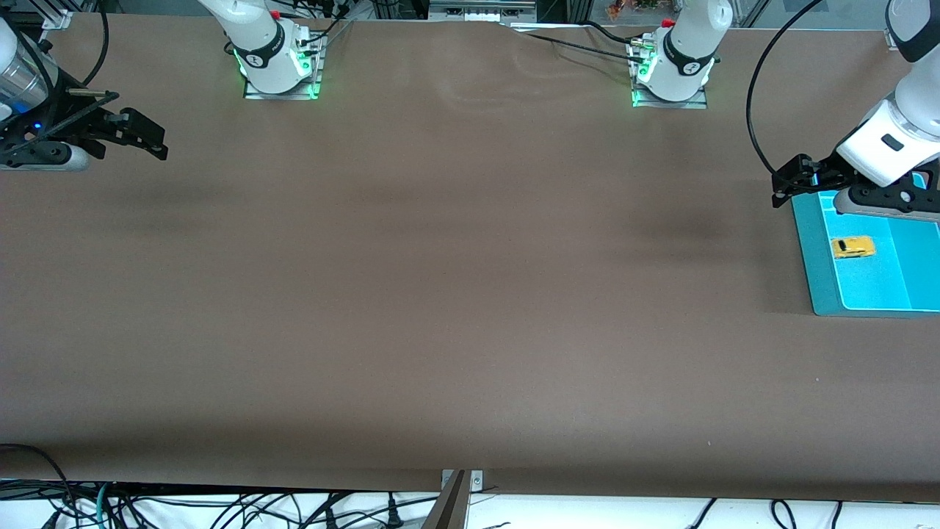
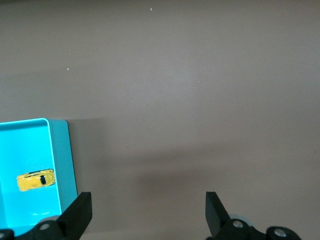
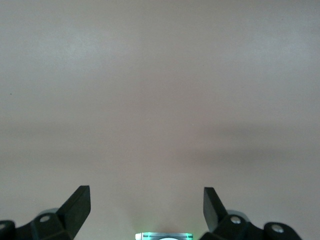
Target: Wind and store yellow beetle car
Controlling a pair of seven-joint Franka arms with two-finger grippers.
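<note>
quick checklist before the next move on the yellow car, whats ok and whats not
1. yellow beetle car inside the teal box: ok
2. Car free of any grip: ok
3. left gripper open, over bare table beside the box: ok
4. right gripper open and empty, waiting at the right arm's end of the table: ok
5. Car wound: cannot tell

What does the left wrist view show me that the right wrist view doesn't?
Only the left wrist view shows the yellow beetle car lying in the turquoise tray at the left arm's end of the table, with the left tool open, over bare table beside the tray's corner. Only the right wrist view shows the right tool open, and a green-lit strip between its fingers. Both show the brown table with nothing held.
</note>
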